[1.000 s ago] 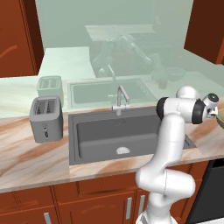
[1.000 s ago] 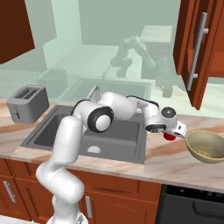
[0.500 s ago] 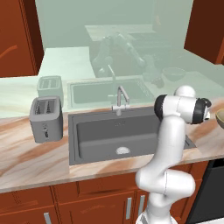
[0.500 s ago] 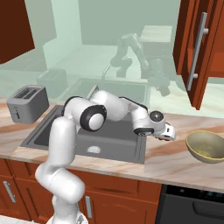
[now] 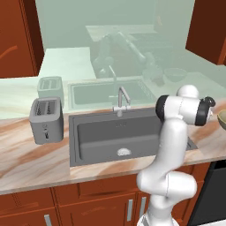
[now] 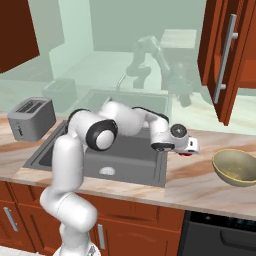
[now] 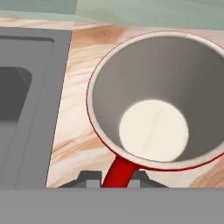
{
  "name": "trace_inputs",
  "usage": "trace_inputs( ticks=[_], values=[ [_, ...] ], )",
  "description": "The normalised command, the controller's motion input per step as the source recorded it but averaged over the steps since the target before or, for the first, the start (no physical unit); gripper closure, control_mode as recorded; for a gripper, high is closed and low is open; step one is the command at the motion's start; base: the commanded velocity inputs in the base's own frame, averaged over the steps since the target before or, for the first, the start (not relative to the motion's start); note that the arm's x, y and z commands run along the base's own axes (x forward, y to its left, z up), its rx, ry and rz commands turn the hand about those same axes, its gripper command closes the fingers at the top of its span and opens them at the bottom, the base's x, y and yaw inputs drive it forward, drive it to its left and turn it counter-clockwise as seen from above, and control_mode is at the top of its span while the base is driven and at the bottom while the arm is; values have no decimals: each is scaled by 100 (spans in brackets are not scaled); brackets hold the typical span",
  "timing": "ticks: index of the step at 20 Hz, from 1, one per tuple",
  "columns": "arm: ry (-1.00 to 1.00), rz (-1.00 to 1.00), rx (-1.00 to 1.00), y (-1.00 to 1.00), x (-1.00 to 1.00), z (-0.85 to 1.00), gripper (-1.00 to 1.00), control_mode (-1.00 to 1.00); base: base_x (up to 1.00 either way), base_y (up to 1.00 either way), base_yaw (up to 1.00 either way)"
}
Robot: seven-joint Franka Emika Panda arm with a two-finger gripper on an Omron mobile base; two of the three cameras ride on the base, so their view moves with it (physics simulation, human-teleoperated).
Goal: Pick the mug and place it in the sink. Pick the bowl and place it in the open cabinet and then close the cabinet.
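Mug [image 7: 155,100] handle between shut claw [image 7: 113,177] tips

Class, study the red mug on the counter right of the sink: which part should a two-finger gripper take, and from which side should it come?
Probably the handle. The mug stands upright, mouth open to the hand camera, its handle jutting sideways between the fingertips of the gripper. Coming from above on the handle side suits it: the handle is narrow enough to pinch, while the round body looks too wide.
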Motion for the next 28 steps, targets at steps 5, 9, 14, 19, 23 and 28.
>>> trace_inputs(
  ticks=[5,9,14,19,23,28],
  values=[
    [-5,21,-14,24,-5,100,100,-100,0,0,0],
    [1,21,-9,47,-35,99,100,-100,0,0,0],
    [8,22,-1,55,-51,74,100,-100,0,0,0],
    [9,31,-12,38,-55,31,100,-100,0,0,0],
    [-6,13,-5,41,-60,2,100,-100,0,0,0],
    [6,26,0,59,-24,3,100,-100,0,0,0]
  ],
)
